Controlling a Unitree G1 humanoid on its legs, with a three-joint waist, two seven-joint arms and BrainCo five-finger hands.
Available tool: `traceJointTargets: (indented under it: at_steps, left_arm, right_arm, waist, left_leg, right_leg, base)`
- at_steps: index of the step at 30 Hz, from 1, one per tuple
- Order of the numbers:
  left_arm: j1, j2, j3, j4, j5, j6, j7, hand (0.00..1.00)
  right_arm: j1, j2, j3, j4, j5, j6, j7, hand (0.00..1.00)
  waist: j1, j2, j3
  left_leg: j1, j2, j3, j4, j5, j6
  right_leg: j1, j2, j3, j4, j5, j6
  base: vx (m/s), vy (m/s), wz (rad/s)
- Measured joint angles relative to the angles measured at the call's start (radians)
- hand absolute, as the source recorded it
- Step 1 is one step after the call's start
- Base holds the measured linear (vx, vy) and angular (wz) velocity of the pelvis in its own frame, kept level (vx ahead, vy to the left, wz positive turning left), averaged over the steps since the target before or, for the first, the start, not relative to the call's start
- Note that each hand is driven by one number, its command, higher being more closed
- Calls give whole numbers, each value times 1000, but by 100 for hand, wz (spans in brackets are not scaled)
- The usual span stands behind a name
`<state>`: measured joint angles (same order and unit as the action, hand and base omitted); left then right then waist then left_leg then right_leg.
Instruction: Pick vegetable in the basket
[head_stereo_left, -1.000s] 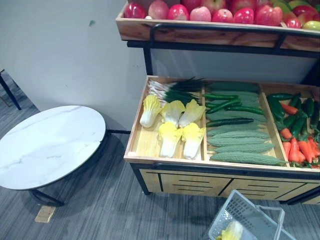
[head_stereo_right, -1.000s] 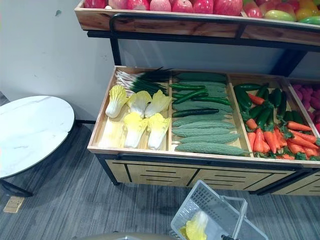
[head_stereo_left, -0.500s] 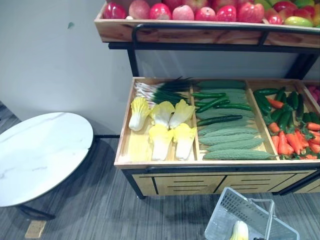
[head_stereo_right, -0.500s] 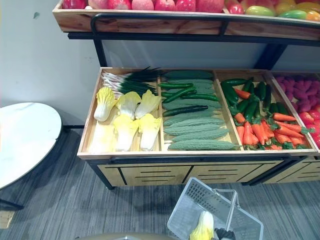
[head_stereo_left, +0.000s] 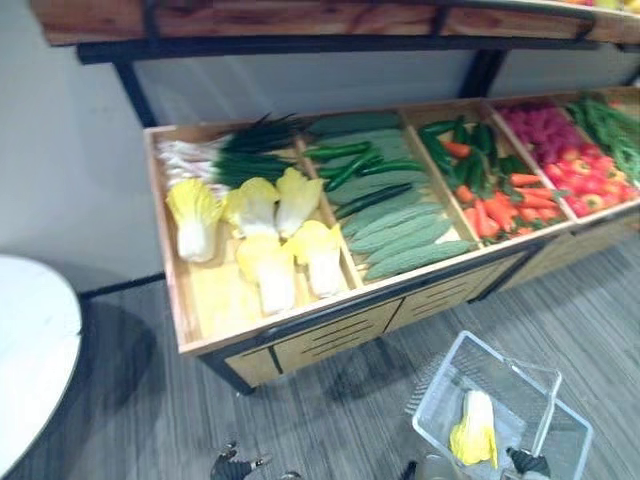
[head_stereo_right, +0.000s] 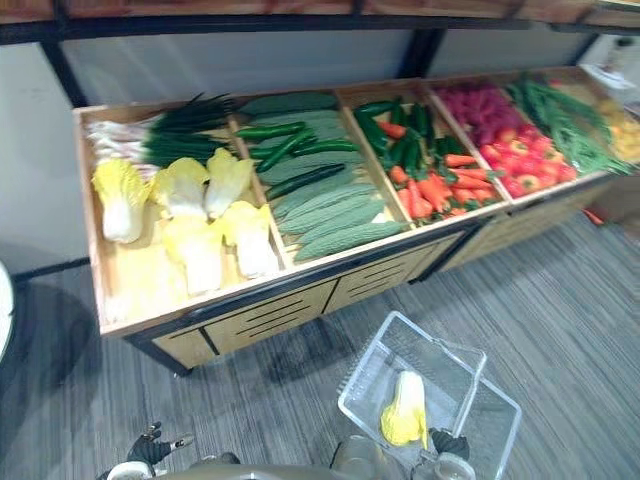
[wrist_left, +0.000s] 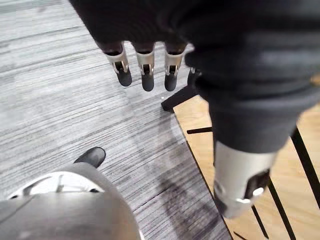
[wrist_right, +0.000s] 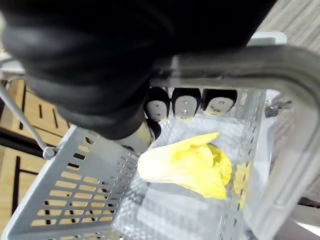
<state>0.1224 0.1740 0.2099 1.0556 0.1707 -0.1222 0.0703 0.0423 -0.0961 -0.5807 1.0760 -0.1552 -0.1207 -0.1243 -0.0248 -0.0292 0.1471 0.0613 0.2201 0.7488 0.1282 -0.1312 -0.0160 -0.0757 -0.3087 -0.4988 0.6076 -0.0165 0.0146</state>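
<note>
With both hands hanging low, biggest item first: long light-wood produce stand with divided bins, ahead of and above both hands, well apart from the right one. The bin furthest toward the left hand's side holds pale yellow-green napa cabbages, laid loose, so one should lift out without dragging the others. Next bin toward the right hand's side has bumpy green bitter gourds with dark cucumbers, then orange carrots. Round white marble-look table sits out beyond the left hand, clear of the stand. I judge it has no part in this job.

Clear plastic shopping basket with perforated grey walls hangs directly under the right hand, over the grey striped floor. Can't tell if it touches down. Its grey bar handle runs right beside the hand's cover, and the dark-tipped fingers are curled round the bar, so the hand is clamped on the handle and takes the load. Hung that way, the mouth faces up and is open for drops from above.

Task item: one yellow napa cabbage lies on its side on the basket bottom, right below those fingers, loose. So one vegetable reads as already in.

Left hand hangs over the floor beside the stand's black leg, fingers straight and slack, holding nothing. That leaves it free for the next pick, by my read.
</note>
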Motion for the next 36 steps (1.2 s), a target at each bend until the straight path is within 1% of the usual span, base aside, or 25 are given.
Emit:
traceJointTargets:
  at_steps: [1,3,4,5,6,7,8,9,11,13,16,19,20,21,22,23,24,26,28,30,31,32,33,34,36]
  left_arm:
    - [1,2,-2,1,0,1,0,0]
    - [3,0,-3,2,0,2,0,0]
    - [2,-6,0,10,1,2,0,0]
    - [2,-27,-4,11,1,2,-2,0]
    - [2,-36,-7,11,2,1,-1,0]
    - [-7,-44,-11,12,2,0,-1,0]
    - [-22,-37,-17,12,2,0,0,0]
    - [-30,-28,-17,13,2,1,0,0]
    - [-46,-49,-16,18,2,1,2,0]
    - [-48,-60,-17,19,2,1,2,0]
    - [-51,-74,-16,19,2,1,4,0]
    - [-40,-92,-14,16,-1,0,4,0]
    - [-40,-93,-17,13,-1,-2,4,0]
    - [-41,-101,-21,-3,-1,-5,6,0]
    - [-40,-102,-21,-4,-1,-6,7,0]
    - [-38,-102,-21,-4,-1,-10,13,0]
    - [-38,-97,-21,-3,-1,-11,13,0]
    - [-35,-95,-22,-3,-2,-13,13,0]
    - [-25,-95,-18,-2,-1,-19,14,0]
    - [-11,-102,-16,-1,0,-21,15,0]
    - [0,-94,-15,2,0,-21,19,0]
    - [-1,-91,-14,-1,1,-22,25,0]
    - [-1,-84,-13,0,1,-22,29,0]
    - [9,-73,-9,1,2,-21,33,0]
    - [22,-74,-12,4,7,-21,33,0]
  right_arm:
    - [-2,1,1,2,-2,1,1,100]
    - [-17,1,1,14,-3,5,3,100]
    - [-28,-6,1,17,-4,6,3,100]
    - [-29,-16,1,24,-5,8,2,100]
    - [-29,-21,3,32,-5,8,2,100]
    - [-35,-23,10,41,-5,11,0,100]
    - [-38,-23,30,44,-5,13,-2,100]
    - [-39,-27,42,48,-5,14,-1,100]
    - [-32,-44,83,60,-7,19,-1,100]
    - [-21,-46,106,61,-16,21,-1,100]
    - [-9,-48,118,70,-24,16,0,100]
    - [-1,-60,129,75,-25,6,0,100]
    - [-1,-69,147,77,-27,7,0,100]
    - [-9,-91,155,78,-33,7,-1,100]
    - [-10,-93,155,79,-33,7,-1,100]
    - [-13,-95,155,79,-35,7,-1,100]
    - [-14,-93,155,79,-35,7,0,100]
    - [-10,-90,155,79,-35,7,0,100]
    - [-6,-99,154,74,-35,6,-2,100]
    - [2,-116,154,63,-33,4,-2,100]
    - [7,-106,155,61,-32,3,-3,100]
    - [5,-94,155,57,-31,-3,-2,100]
    - [2,-88,155,57,-31,-4,-2,100]
    - [-1,-81,155,57,-31,-11,-2,100]
    - [-2,-79,155,57,-31,-15,-2,100]
  waist:
    - [0,-2,-1]
    - [3,-2,-1]
    - [2,7,0]
    - [1,30,-3]
    - [2,37,-8]
    - [2,44,-12]
    - [-2,17,-7]
    - [-3,8,-5]
    - [-3,38,-17]
    - [-4,40,-19]
    - [-36,45,-22]
    - [-41,50,-18]
    - [-34,42,-11]
    - [-26,51,-7]
    - [-25,53,-6]
    - [-18,56,-5]
    - [-15,56,-5]
    - [-14,57,-4]
    - [-10,75,6]
    - [0,106,12]
    - [-1,105,10]
    - [2,67,11]
    - [2,59,16]
    - [3,41,13]
    - [4,36,10]
  left_leg:
    - [0,-1,23,1,4,4]
    - [-2,7,108,17,9,1]
    - [7,12,165,16,18,-6]
    - [14,18,213,4,34,-8]
    - [13,27,234,-1,40,-11]
    - [12,36,278,5,40,-12]
    - [11,37,322,37,36,-18]
    - [12,48,339,59,30,-25]
    - [9,147,374,143,28,-34]
    - [35,201,396,187,40,-37]
    - [60,280,396,297,87,-47]
    - [76,336,324,442,168,-28]
    - [21,331,185,517,164,-37]
    - [-50,237,-49,534,64,-59]
    - [-62,215,-91,526,48,-63]
    - [-89,134,-218,474,-1,-74]
    - [-100,74,-304,392,-28,-87]
    - [-110,24,-402,264,-31,-90]
    - [-114,-17,-543,63,-8,-96]
    - [-117,-13,-608,12,21,-122]
    - [-130,-37,-596,19,3,-123]
    - [-130,-73,-586,8,0,-118]
    - [-130,-88,-580,1,-1,-117]
    - [-126,-117,-566,-16,-3,-112]
    - [-115,-153,-560,-24,-12,-95]
  right_leg:
    - [14,-8,-16,0,0,1]
    - [42,-15,-60,-75,-25,31]
    - [43,3,-105,-142,-42,25]
    - [45,35,-114,-214,-43,25]
    - [43,50,-117,-249,-48,29]
    - [34,48,-136,-268,-102,32]
    - [20,34,-149,-281,-159,58]
    - [17,45,-150,-303,-187,56]
    - [22,155,-97,-389,-147,14]
    - [35,206,-56,-417,-135,-5]
    - [52,243,-18,-430,-130,-16]
    - [75,254,73,-448,-119,-33]
    - [86,250,133,-469,-117,-40]
    - [85,233,197,-481,-106,-43]
    - [86,231,210,-485,-102,-41]
    - [88,223,252,-501,-94,-36]
    - [94,222,289,-509,-93,-35]
    - [97,222,321,-522,-96,-35]
    - [95,227,356,-529,-95,-5]
    - [95,248,377,-536,-85,28]
    - [102,226,389,-560,-71,50]
    - [103,189,391,-583,-50,83]
    - [100,174,395,-587,-46,89]
    - [95,146,400,-594,-41,98]
    - [103,111,400,-603,-37,112]
  base:
    - [-38,-52,-123]
    - [-48,-124,-131]
    - [-83,-186,-152]
    - [-85,-195,-146]
    - [-94,-288,-135]
    - [-72,-347,-113]
    - [-51,-382,-107]
    - [5,-346,-100]
    - [13,-301,-94]
    - [-13,-203,-78]
    - [-19,-180,-58]
    - [21,-81,-92]
    - [45,51,-123]
    - [34,62,-115]
    - [14,106,-119]
    - [-14,97,-96]
    - [-14,157,-105]
    - [-12,166,-68]
    - [27,261,-69]
    - [63,266,-51]
    - [108,266,-23]
    - [127,264,-9]
    - [163,261,-7]
    - [166,238,-3]
    - [185,222,-2]
